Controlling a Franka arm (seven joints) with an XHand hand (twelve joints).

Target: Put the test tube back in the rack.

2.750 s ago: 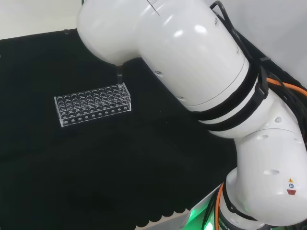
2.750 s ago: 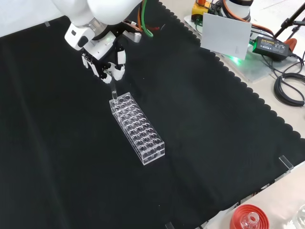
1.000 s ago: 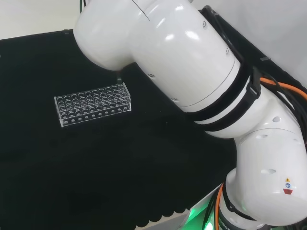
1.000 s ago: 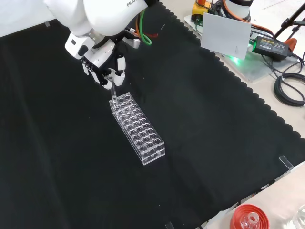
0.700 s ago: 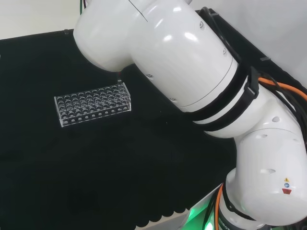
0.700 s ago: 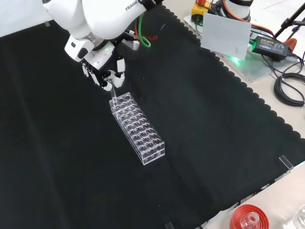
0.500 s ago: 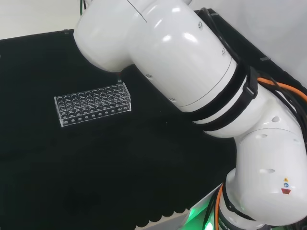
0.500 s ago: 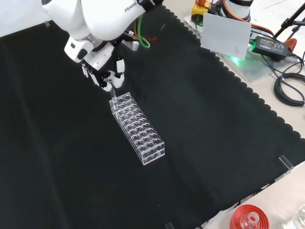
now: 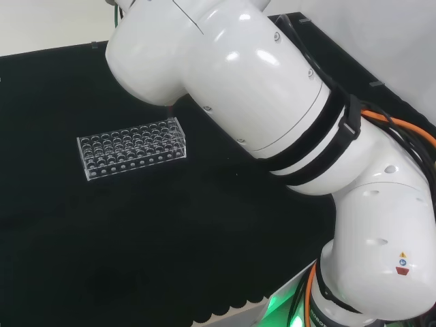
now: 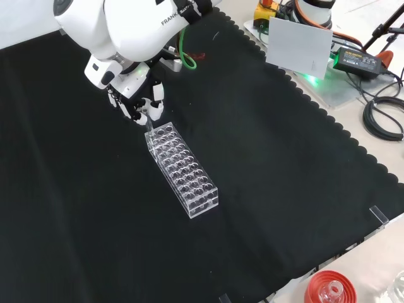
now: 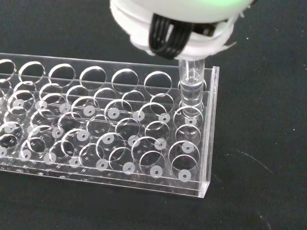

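- Black cloth covers the desk (image 10: 265, 158), and a clear rack (image 10: 182, 169) of empty wells lies just below the robot hand (image 10: 140, 104).
- My robot hand has its fingers curled, pinching the top of the test tube (image 11: 192, 91), which stands upright beneath it.
- From the wrist view, the tube's lower end sits in a corner well at the rack's end wall, partly down and not yet seated, as I judge it.
- Risk one, in my view: a slight tilt as I lower could jam the glass against the well's rim and lever the light rack off the cloth.
- Risk two: if I let go too early, the tube drops and may crack or bounce.
- Risk three: lifting away with fingers barely parted could drag the tube out again.
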